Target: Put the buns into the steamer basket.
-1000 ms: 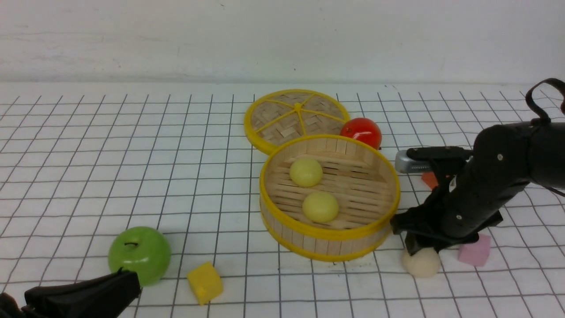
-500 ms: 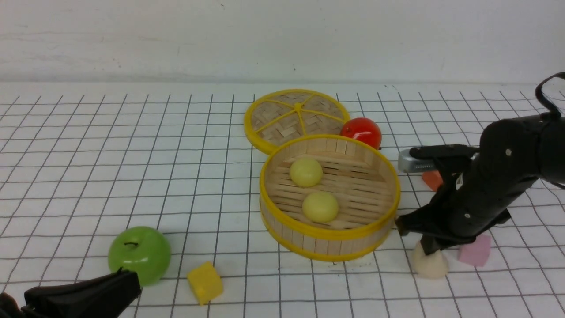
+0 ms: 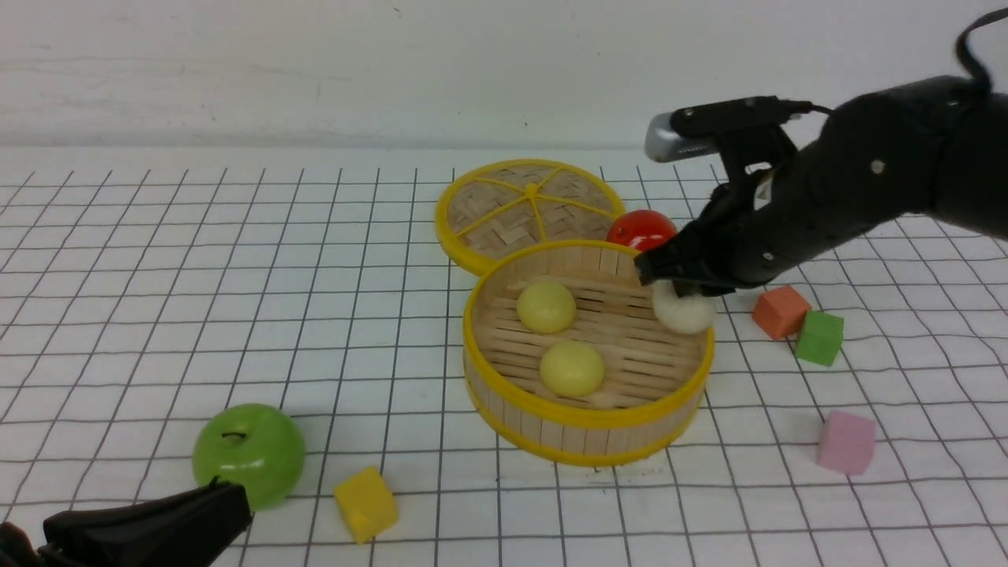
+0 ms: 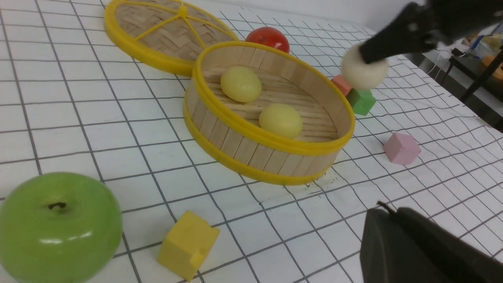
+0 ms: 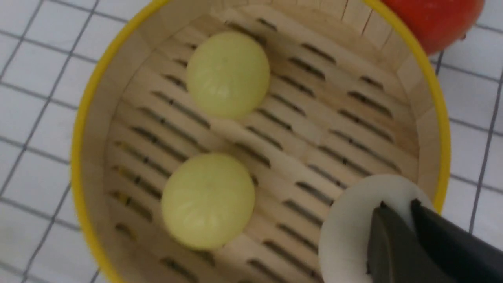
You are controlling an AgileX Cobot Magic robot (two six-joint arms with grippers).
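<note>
Surface: I see a white table [image 3: 157, 276] ruled with a dark grid.
Room: plain white wall [image 3: 315, 71] behind it.
Right gripper [image 3: 669, 282]: pinching the cream bun [image 3: 689, 315] in the air at the steamer basket [image 3: 583, 415] right rim.
Yellow buns [image 3: 546, 306]: two on the basket floor.
Left gripper [image 3: 228, 508]: closed, beside the green apple [image 3: 250, 453].

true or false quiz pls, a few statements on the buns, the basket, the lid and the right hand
1. Two yellow buns lie in the steamer basket. True.
2. The cream bun rests on the basket floor. False: it hangs in the air over the basket's right rim.
3. The right hand is shut on the cream bun. True.
4. The lid covers the basket. False: it lies flat behind the open basket.
</note>
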